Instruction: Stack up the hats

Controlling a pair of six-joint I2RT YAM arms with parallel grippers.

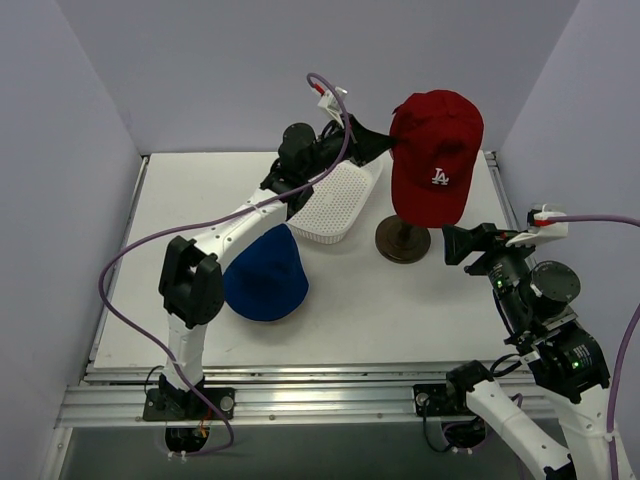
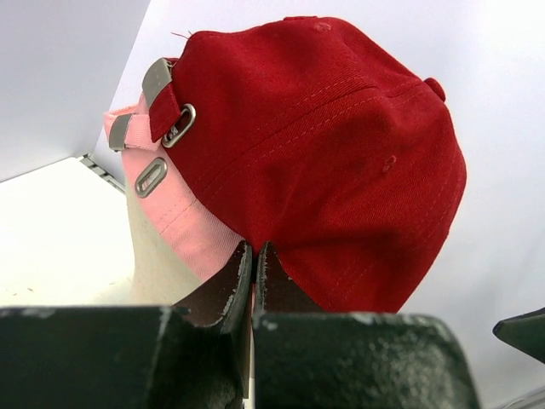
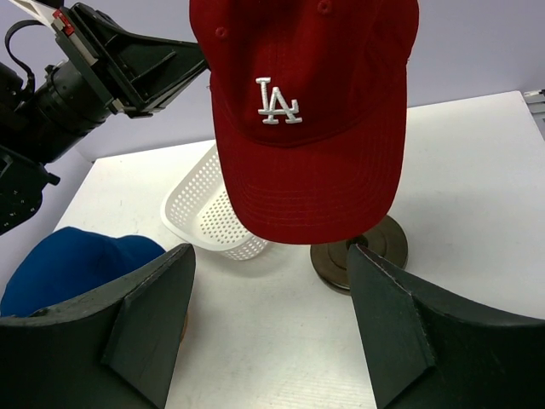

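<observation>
Left wrist view: left gripper (image 2: 255, 252) pinches back edge of dark red fabric baseball cap (image 2: 341, 153); right gripper (image 3: 271, 256) is wide open, empty.

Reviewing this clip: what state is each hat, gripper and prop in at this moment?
dark red cap: on the mannequin head, over the pink cap.
pink cap: on the head, under the red one.
blue bucket hat: on another stand, unstacked.
basket: on the table, nothing seen inside.
left gripper: shut at the caps' back hem.
right gripper: open, empty, clear of the hats.
</observation>
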